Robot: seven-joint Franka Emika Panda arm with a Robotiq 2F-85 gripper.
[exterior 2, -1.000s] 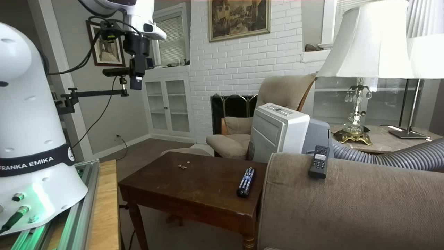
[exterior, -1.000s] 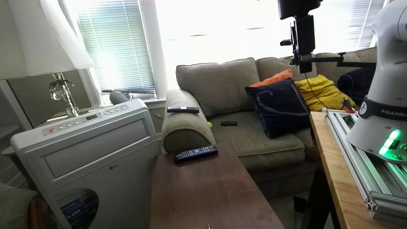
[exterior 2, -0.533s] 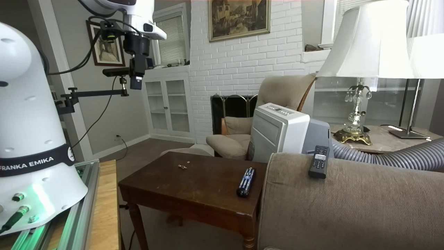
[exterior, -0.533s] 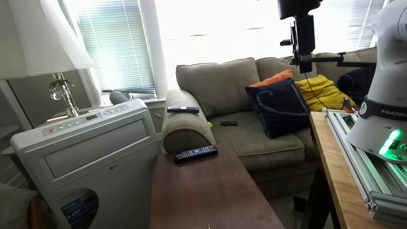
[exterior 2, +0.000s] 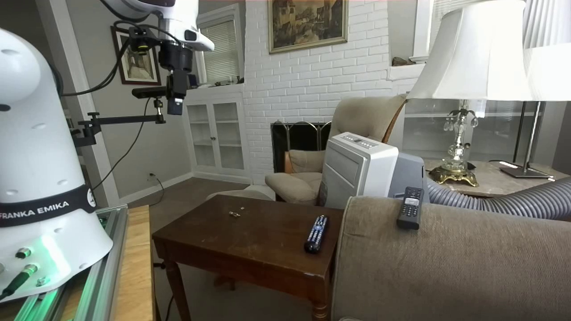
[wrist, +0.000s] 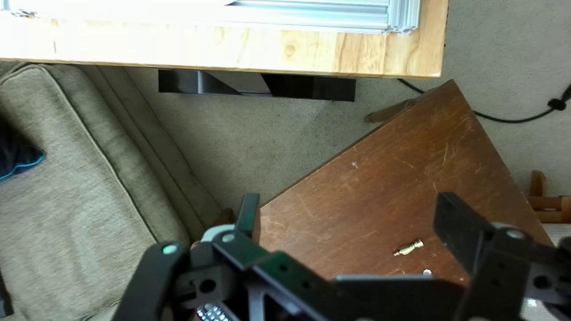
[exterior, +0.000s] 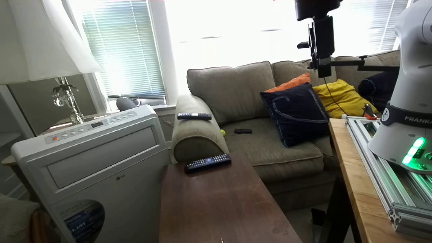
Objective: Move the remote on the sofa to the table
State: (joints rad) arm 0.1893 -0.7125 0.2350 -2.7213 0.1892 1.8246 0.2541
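Observation:
The remote [exterior: 243,131] is a slim black bar lying flat on the seat of the grey-beige sofa [exterior: 233,89]. It is hidden in the exterior view where the sofa arm [exterior 2: 446,267] stands in front. A dark object [wrist: 5,298] at the left edge of the wrist view may be it. The dark brown table [exterior: 219,206] stands beside the sofa arm; it also shows in the wrist view [wrist: 379,174]. My gripper [wrist: 348,200] is open and empty, high above the table. It also hangs in both exterior views [exterior: 322,69] [exterior 2: 175,104], pointing down, well apart from the remote.
A dark remote [exterior: 194,116] lies on the sofa arm. A many-buttoned remote [exterior 2: 316,234] lies on the table near that arm. A small brass piece [wrist: 408,248] is on the table. A navy pillow [exterior: 295,113], white air conditioner [exterior: 101,162] and pale bench [exterior: 357,175] stand around.

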